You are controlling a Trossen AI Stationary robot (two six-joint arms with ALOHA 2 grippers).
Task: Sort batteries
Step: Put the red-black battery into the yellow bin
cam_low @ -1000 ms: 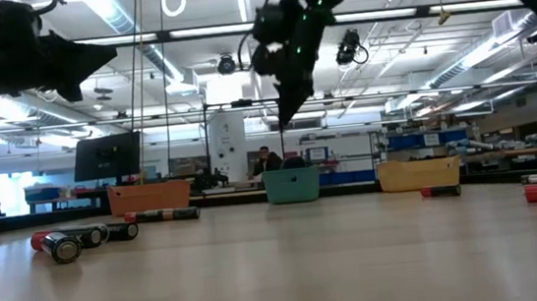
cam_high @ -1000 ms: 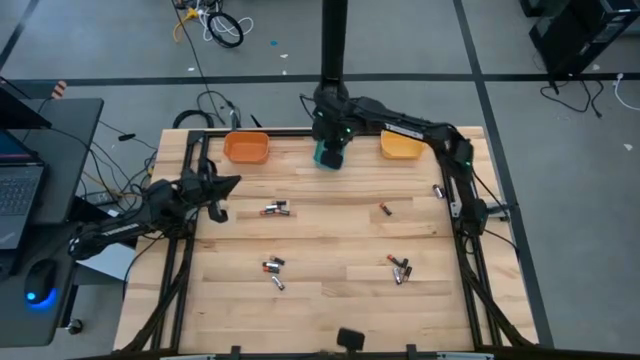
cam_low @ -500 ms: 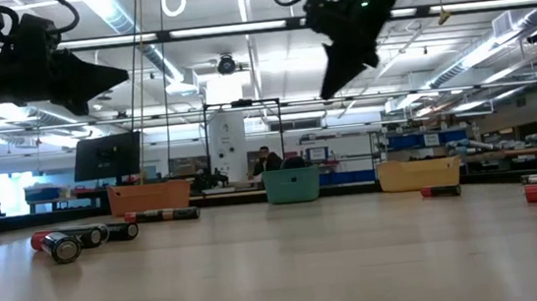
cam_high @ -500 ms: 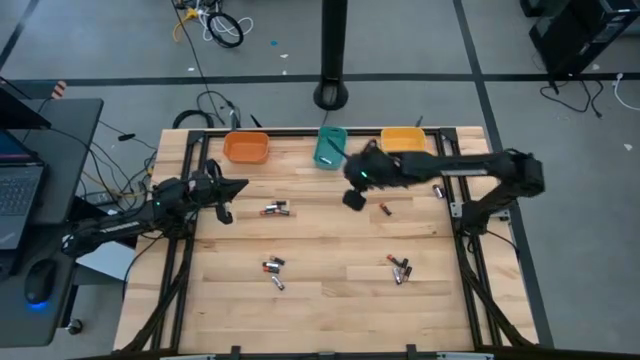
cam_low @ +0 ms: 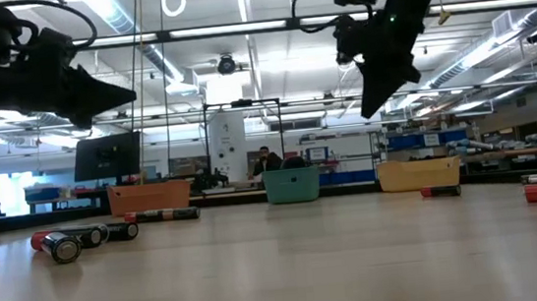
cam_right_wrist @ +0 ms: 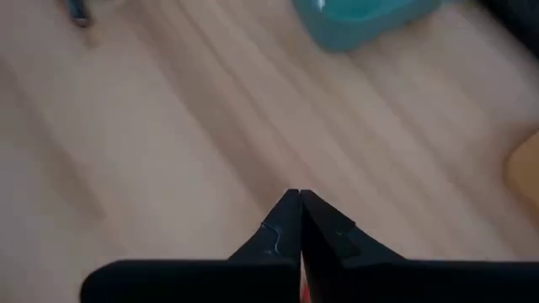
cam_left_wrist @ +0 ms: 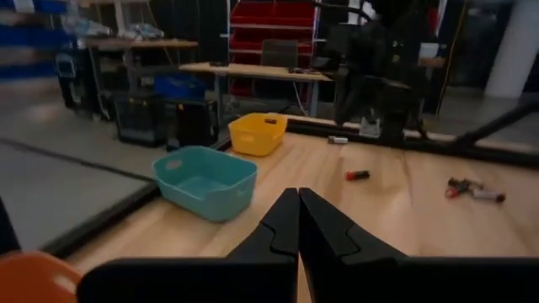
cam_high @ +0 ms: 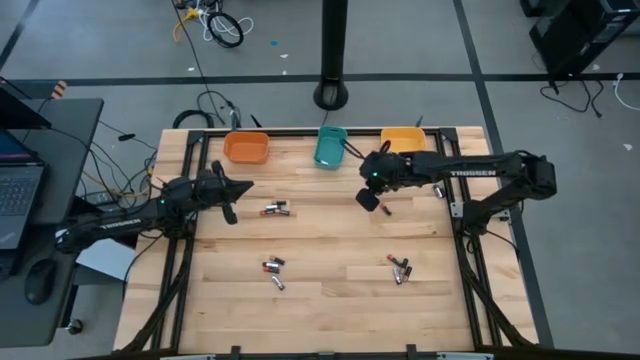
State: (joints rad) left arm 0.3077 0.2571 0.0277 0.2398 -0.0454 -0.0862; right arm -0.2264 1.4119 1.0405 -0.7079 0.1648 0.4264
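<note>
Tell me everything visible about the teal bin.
The teal bin is a small rounded-rectangular tub that looks like plastic, with a rolled rim and slightly tapered walls. It stands upright at the table's far edge, between the orange bin and the yellow bin, apart from both. A battery lies inside it, at its near end. Nothing touches it except the table and the battery inside.

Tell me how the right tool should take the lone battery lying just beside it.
Grip the small red and black battery across the middle of its body, coming straight down from above. It lies flat on the bare table with nothing touching it, so the right tool, now shut, must open and straddle its narrow width.
</note>
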